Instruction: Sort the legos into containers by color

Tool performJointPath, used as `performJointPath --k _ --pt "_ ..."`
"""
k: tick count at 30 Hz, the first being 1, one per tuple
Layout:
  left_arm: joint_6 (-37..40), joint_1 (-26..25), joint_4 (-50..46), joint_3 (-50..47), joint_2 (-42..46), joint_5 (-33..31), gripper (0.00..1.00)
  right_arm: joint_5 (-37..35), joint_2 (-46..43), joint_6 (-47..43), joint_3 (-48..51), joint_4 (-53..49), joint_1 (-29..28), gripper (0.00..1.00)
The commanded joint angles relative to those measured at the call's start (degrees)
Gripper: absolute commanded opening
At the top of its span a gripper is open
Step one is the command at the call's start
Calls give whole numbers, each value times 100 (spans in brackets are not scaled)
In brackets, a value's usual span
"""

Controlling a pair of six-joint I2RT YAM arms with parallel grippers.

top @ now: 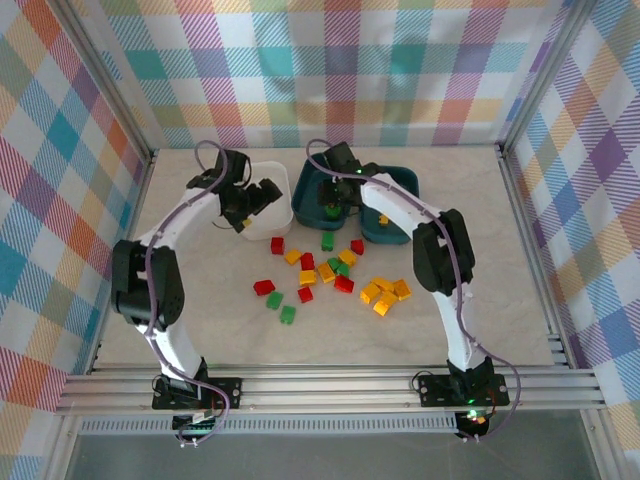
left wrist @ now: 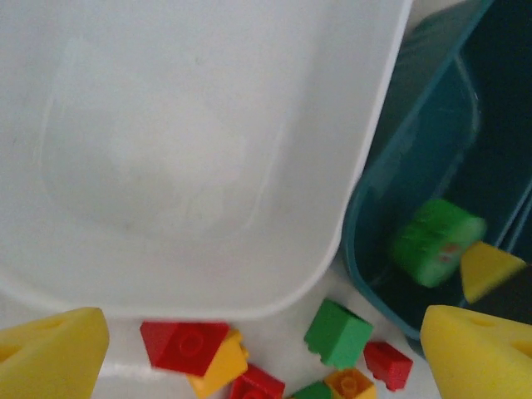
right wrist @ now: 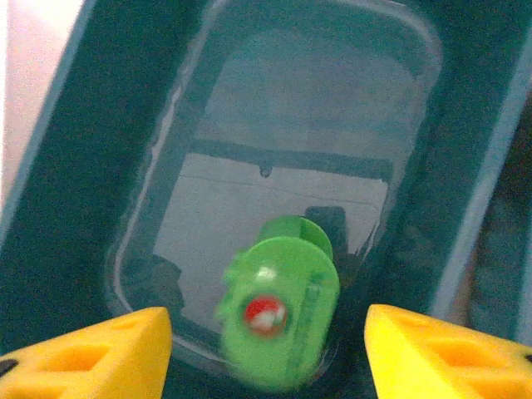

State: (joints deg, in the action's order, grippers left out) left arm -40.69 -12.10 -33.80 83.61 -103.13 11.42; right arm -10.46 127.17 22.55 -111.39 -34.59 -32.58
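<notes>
Top external, leftmost first: leave left gripper spread, empty, over rounded white plastic tub. Hold right gripper spread above dark teal plastic tub until blurred green plastic piece inside settles, then lift straight up.

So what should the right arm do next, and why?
Probably lift away from the teal tub and go for a green brick on the table: the right gripper looks open, and the green piece already sits inside the tub.
</notes>
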Motion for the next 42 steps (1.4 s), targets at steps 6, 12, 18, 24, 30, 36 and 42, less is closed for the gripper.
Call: performJointPath --k 6,12,18,24,30,36,42 --pt "502 91 -502 1697 -1480 416 93 -368 -1074 25 821 -5 371 70" --pt "694 92 -773 3170 -2576 894 92 656 -1364 305 1597 598 892 78" --pt "761 77 -844 3764 -3094 1039 91 1546 -988 347 1418 659 1130 83" --pt "660 -67 -502 3881 -3350 1384 91 1968 -582 484 1083 647 1173 84" --pt "716 -265 -335 4065 -3459 1627 90 2233 -309 621 822 702 1164 84" --pt "1106 -522 -334 3933 -3334 1808 90 2443 -173 774 715 819 1166 83" --pt "1205 -706 334 2630 -2712 1768 89 2489 -441 887 1168 1120 1166 83"
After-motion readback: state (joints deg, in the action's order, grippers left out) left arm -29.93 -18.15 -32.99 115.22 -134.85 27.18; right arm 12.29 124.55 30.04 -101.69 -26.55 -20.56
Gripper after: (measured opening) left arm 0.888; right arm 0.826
